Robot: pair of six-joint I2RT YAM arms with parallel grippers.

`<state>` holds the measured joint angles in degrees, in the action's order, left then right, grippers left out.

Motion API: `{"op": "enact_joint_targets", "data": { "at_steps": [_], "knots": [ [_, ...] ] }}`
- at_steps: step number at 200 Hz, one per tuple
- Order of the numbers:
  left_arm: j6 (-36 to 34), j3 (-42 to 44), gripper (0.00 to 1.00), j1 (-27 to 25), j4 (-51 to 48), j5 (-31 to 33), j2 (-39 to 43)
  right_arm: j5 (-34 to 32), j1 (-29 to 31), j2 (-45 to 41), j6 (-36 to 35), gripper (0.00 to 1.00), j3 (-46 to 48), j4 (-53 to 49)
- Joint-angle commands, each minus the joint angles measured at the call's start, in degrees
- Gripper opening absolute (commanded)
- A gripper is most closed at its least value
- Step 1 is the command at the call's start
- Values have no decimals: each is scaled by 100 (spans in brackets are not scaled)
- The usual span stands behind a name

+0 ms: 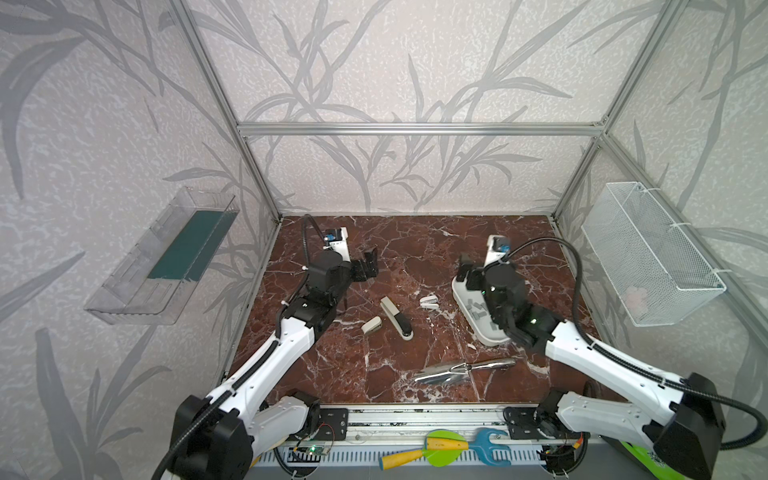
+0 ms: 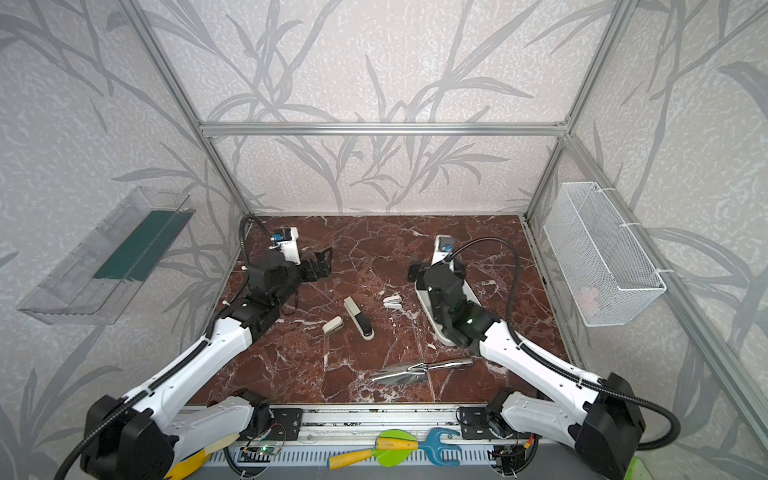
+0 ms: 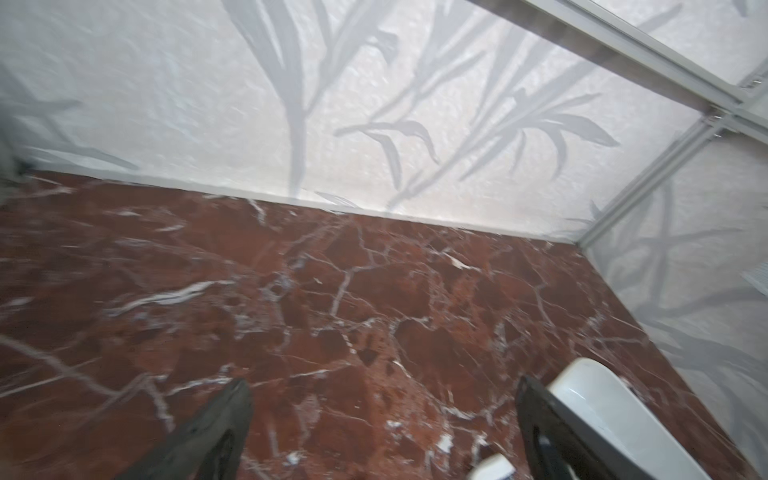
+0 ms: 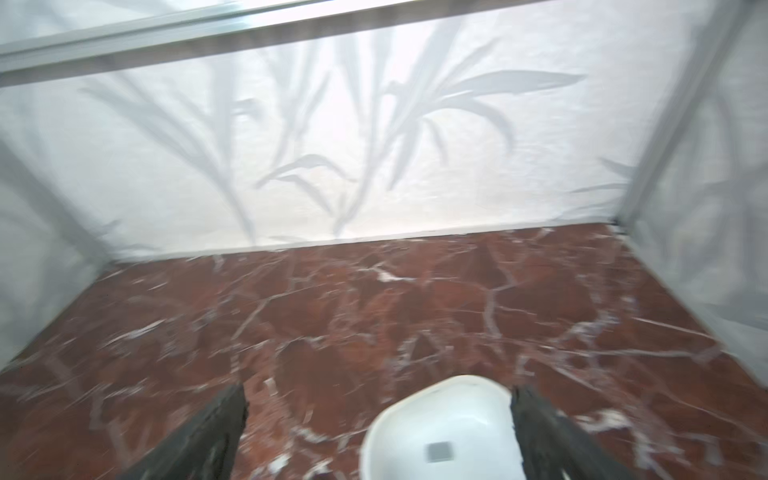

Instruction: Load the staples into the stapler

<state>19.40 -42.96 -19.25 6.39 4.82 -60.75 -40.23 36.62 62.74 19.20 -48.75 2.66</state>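
Right gripper (image 4: 379,391) is hovering open above the tray (image 4: 457,395), left gripper (image 3: 382,384) open too. Staples (image 1: 477,311) are probably needing a single-strip, edgewise pinch.

The staples (image 1: 477,309), small grey strips, are lying scattered flat inside a white tray (image 1: 488,340). The beige-and-black stapler (image 1: 397,318) is lying diagonally, well left of it.

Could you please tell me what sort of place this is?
Probably a robot test cell rather than an office: an aluminium frame with wallpapered panels boxes in a marble-look tabletop, and a left arm and right arm are mounted along its front edge.
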Motion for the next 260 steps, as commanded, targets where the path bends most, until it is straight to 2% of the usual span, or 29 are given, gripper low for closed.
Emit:
{"op": "enact_joint_targets", "data": {
  "at_steps": [1, 6, 19, 26, 32, 40, 46, 64, 73, 85, 94, 104, 112, 121, 138, 156, 176, 200, 227, 260],
  "knots": [
    [-237, 98, 100, 436, -938, 1028, 231, -410, -1261, -453, -89, 99, -168, -1833],
    [-114, -9, 100, 610, -1334, 778, 314, 64, -1599, -685, -20, 99, -258, -2289],
    [231, -91, 100, 738, -1864, 216, 628, 1904, -2109, -1454, 56, 99, -220, -2817],
    [277, 21, 100, 738, -1823, -1, 855, 2865, -2130, -1891, 59, 100, 57, -2591],
    [377, 144, 100, 742, -1752, -120, 1045, 3828, -2105, -2191, 146, 94, 374, -2147],
    [496, 229, 100, 753, -1757, -198, 1286, 4438, -1971, -2440, 428, 90, 759, -1762],
    [602, 219, 100, 762, -1907, -207, 1439, 4324, -1794, -2520, 600, 89, 850, -1887],
    [843, 76, 100, 767, -2455, -227, 1708, 3334, -1477, -2562, 797, 89, 785, -2685],
    [979, 130, 100, 773, -2498, -311, 1787, 3718, -1438, -2561, 810, 86, 860, -2629],
    [1101, 296, 100, 773, -2338, -612, 1814, 4364, -1088, -2471, 871, 81, 1229, -1919],
    [1187, 401, 100, 769, -2255, -855, 1772, 4443, -526, -2218, 620, 84, 1468, -1310],
    [1254, 496, 100, 772, -2203, -1173, 1683, 4151, 162, -1759, 116, 87, 1600, -804],
    [1273, 569, 100, 763, -2145, -1494, 1589, 3932, 673, -1290, -241, 87, 1521, -714],
    [1256, 618, 99, 763, -2155, -1817, 1492, 3801, 932, -774, -549, 87, 1380, -732],
    [1297, 804, 99, 763, -1979, -2402, 1379, 3772, 961, -40, -666, 85, 1353, -518],
    [1387, 949, 97, 743, -1814, -2725, 1296, 3727, 961, 488, -642, 85, 1609, 269],
    [1401, 991, 97, 739, -1769, -2741, 1320, 3820, 961, 973, -693, 86, 1627, 692],
    [1429, 930, 96, 725, -1749, -2773, 1330, 3924, 961, 1613, -858, 86, 1248, 615],
    [1446, 884, 96, 703, -1694, -2819, 1296, 3463, 944, 2456, -986, 85, 724, 415],
    [1396, 874, 96, 685, -1740, -2790, 1314, 3396, 887, 3182, -1109, 84, 423, 631]
  ]
}}
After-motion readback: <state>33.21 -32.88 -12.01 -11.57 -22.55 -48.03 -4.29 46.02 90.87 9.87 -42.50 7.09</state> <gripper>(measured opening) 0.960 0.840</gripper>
